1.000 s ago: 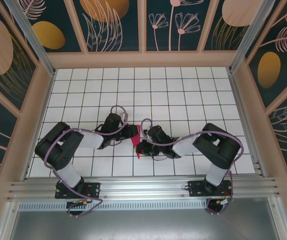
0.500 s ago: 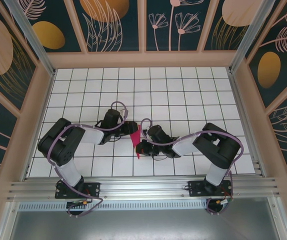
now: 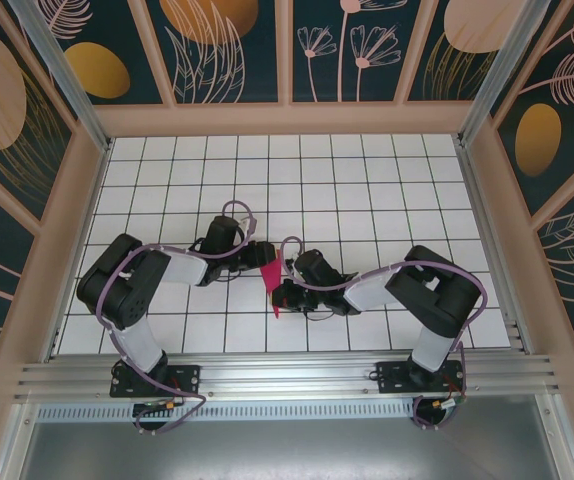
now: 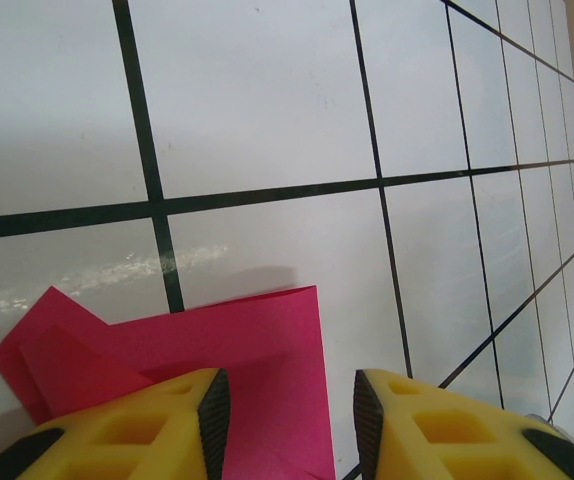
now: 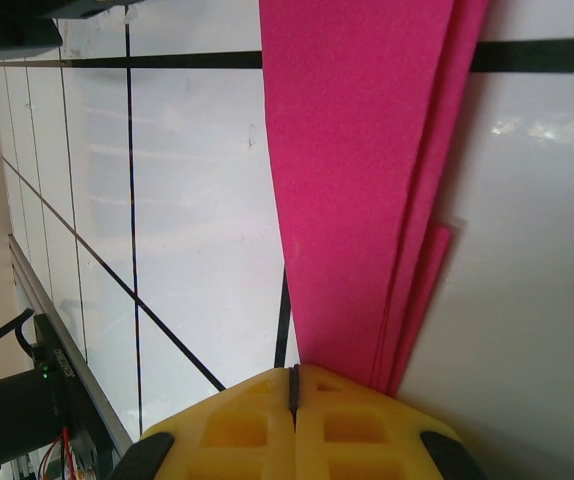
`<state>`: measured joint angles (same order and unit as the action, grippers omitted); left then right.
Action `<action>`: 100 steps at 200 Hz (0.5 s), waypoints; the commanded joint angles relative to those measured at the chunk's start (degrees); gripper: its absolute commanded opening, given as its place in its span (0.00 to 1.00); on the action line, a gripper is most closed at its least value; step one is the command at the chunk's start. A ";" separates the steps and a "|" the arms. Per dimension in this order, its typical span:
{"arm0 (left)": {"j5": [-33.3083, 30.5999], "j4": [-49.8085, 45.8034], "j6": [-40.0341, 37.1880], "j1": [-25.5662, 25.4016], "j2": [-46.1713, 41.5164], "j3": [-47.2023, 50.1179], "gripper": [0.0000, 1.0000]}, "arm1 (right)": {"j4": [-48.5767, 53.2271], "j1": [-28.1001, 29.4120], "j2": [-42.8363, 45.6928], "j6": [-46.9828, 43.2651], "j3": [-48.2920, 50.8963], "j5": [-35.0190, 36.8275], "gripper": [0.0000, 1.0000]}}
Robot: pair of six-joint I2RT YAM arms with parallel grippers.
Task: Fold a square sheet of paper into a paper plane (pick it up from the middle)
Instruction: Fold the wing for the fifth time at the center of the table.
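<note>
Left gripper [image 4: 285,425] gapes over slim, creased magenta paper plane [image 4: 267,340]

Bright, even light on all my feeds: crisp overhead, softer up close.
From the top camera I see the white tiled table [image 3: 367,180] evenly lit, with short soft shadows under the arms and the walls splaying outward toward the corners. On my left wrist feed a streaky glare patch crosses a tile beside the pink paper [image 4: 237,350], which throws a faint grey shadow, and the yellow fingers [image 4: 137,430] are blurred. My right wrist feed shows a small glare spot by the paper's edge.
</note>
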<state>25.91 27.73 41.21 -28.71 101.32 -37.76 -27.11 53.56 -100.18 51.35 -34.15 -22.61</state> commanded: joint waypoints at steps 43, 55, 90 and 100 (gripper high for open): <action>-11.32 -7.34 -7.15 4.26 0.98 -6.91 0.44 | 13.65 1.03 -6.34 -2.13 1.60 1.14 0.00; -11.23 -7.51 -7.09 4.84 0.41 -7.44 0.44 | 14.01 1.02 -6.36 -2.52 1.15 1.24 0.00; -9.21 -9.13 -7.14 5.42 -2.69 -8.77 0.46 | 15.04 0.95 -6.84 -3.16 -0.44 1.42 0.00; -8.21 -9.62 -6.99 5.42 -5.24 -8.20 0.46 | 15.29 0.93 -7.02 -3.23 -0.93 1.47 0.00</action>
<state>16.05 20.40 35.53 -23.62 100.99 -45.34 -24.25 53.54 -100.57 50.39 -35.86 -23.05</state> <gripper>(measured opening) 0.462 0.067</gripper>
